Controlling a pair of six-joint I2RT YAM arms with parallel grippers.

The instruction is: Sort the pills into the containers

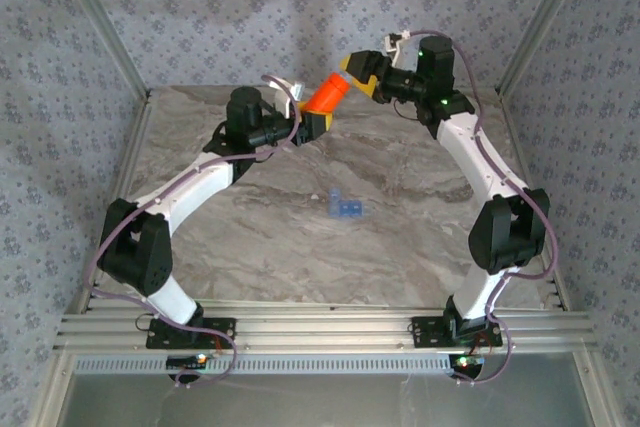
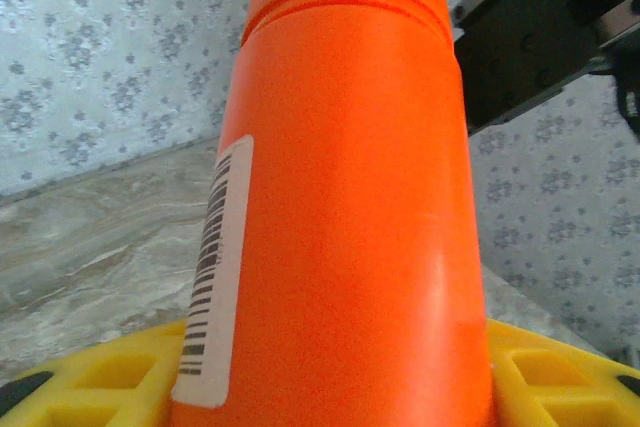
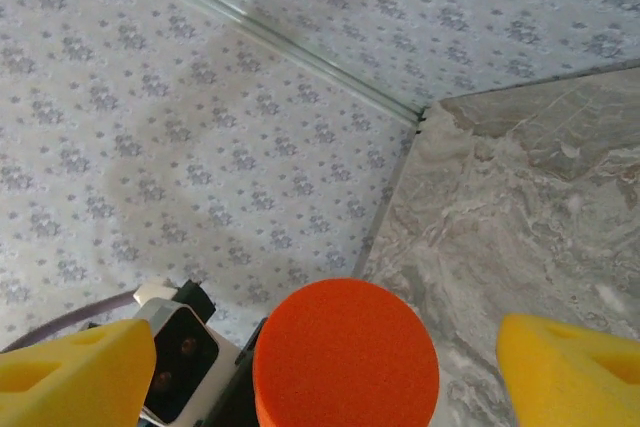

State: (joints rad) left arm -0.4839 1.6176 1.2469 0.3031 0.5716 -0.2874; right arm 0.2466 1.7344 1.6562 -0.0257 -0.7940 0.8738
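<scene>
Note the left hand [image 1: 312,122] closed on the lower body of the orange bottle [image 1: 325,95], with yellow pads [image 2: 90,377] pressed to either side and the barcode label [image 2: 212,267] facing the wrist camera. Held clear of the bench [image 1: 420,197] and tilted, cap end raised away from the left hand and offered straight toward the right hand [image 1: 357,69]. Judge this posture as a brace: body fixed in one hand so that the other can work the cap [image 3: 345,352].

Note the right hand spread wide, one finger [image 3: 70,377] on each side of the cap, with a visible gap on both sides and nothing gripped. Centred on the cap, hence placed either to close for a twist or to back away. Cap appears seated; treat opening as not yet done.

Locate the pill box [image 1: 346,207] flat on the bench, below both hands and well apart from them, untouched. Presumably parked there as the receiving target. Cannot tell whether any compartment lid stands open.

Before closing the right hand, check alignment on the cap. Expect possible slip on smooth plastic under a strong twist.
</scene>
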